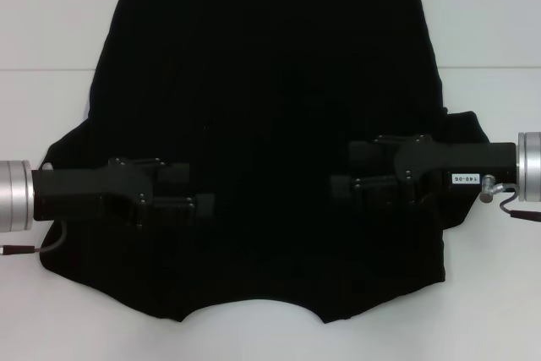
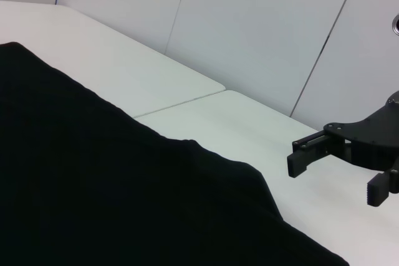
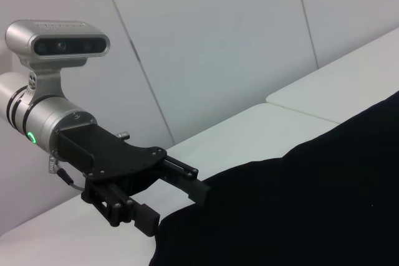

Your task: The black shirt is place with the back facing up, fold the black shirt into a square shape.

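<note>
1. Black shirt (image 1: 270,124) lies spread flat on a white table (image 1: 51,23), plain side up, no lettering showing; its straight hem is at the far edge and its curved neckline at the near edge.
2. Left gripper (image 1: 203,205) reaches in over the shirt's left sleeve area, level with the right one, fingers spread apart with nothing between them.
3. Right gripper (image 1: 338,184) reaches in from the opposite side over the right sleeve, jaws likewise parted and empty.
4. Both grippers point toward the shirt's middle, well apart from each other.
5. Pale wall panels (image 3: 218,42) stand behind the table.
</note>
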`<state>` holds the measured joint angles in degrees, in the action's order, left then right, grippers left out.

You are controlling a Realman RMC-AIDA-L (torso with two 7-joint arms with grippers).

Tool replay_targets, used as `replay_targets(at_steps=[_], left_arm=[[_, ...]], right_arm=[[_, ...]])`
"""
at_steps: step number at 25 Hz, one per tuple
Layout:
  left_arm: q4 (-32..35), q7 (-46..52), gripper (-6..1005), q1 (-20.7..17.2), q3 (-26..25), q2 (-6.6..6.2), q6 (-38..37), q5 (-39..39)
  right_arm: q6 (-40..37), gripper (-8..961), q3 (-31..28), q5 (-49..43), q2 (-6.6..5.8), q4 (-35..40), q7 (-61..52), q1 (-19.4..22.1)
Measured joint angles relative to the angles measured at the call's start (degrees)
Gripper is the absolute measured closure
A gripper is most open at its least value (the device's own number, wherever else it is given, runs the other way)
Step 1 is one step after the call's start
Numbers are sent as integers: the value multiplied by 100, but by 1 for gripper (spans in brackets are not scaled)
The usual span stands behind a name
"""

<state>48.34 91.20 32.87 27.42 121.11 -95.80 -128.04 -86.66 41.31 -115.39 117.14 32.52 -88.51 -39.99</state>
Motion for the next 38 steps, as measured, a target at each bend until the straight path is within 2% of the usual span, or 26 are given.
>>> replay_targets(at_steps=[16,24,30,35,38], left_arm=[[-9,12,203,-21,-12,11,19,-1],[4,276,203,-25,-375,-4,571,13],[166,961,203,6,-729,-107,1101,-136],[616,2182,203,10,-752,-124,1593,-668],[742,2473,203,-26,-758,-127,1764,-927]], right_arm=[[28,41,-4,9,9,-65,11,-1],[79,43,-36,59,67,-71,4,-3],[211,44,-44,198,146,-71,2,-45],[338,45,-4,220,227,-83,3,-164],[388,45,15,207,243,-184,32,-259]])
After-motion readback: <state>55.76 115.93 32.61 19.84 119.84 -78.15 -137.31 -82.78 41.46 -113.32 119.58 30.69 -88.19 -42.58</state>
